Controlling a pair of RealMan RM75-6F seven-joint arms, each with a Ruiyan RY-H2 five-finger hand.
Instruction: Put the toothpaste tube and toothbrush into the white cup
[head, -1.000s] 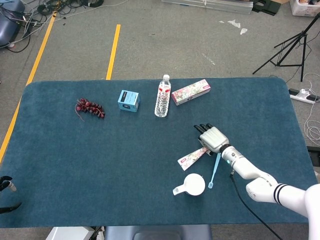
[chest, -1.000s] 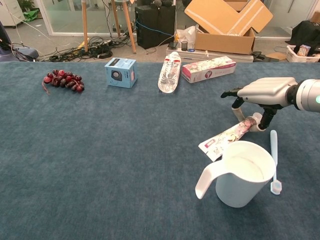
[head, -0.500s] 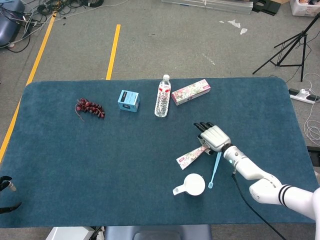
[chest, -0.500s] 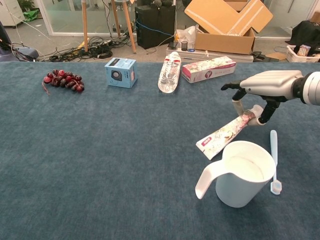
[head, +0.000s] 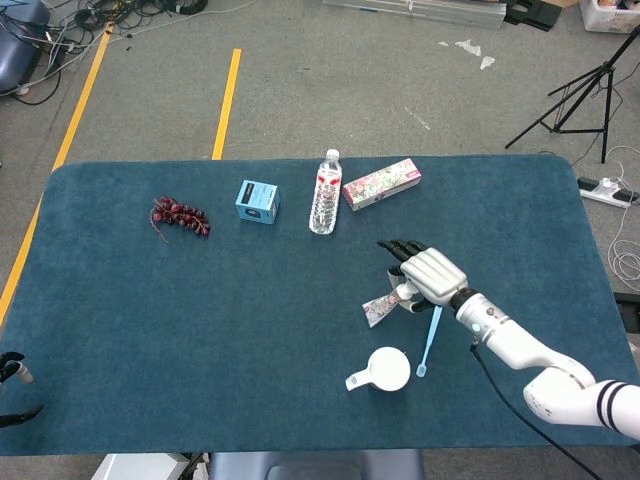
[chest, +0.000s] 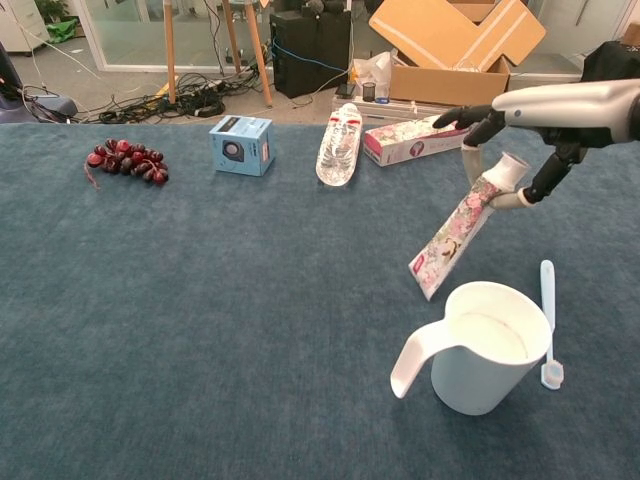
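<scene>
My right hand (head: 424, 276) (chest: 540, 112) pinches the cap end of the floral toothpaste tube (chest: 460, 225) (head: 384, 306) and holds it in the air, tilted with its flat end hanging down-left above the table. The white cup (chest: 487, 347) (head: 386, 369) stands upright just below and in front of the tube, handle to the left. A light blue toothbrush (chest: 547, 320) (head: 430, 340) lies flat on the table to the right of the cup. The left hand is partly visible at the left edge of the head view.
On the blue table (head: 200, 330), at the back, lie a bunch of red grapes (chest: 126, 160), a small blue box (chest: 241, 144), a clear water bottle (chest: 340, 145) and a floral carton (chest: 415, 138). Cardboard boxes and cables sit beyond the far edge.
My right hand has risen and lifted the toothpaste tube off the table. The tube went from nearly flat to steeply tilted. The cup and toothbrush stayed put.
</scene>
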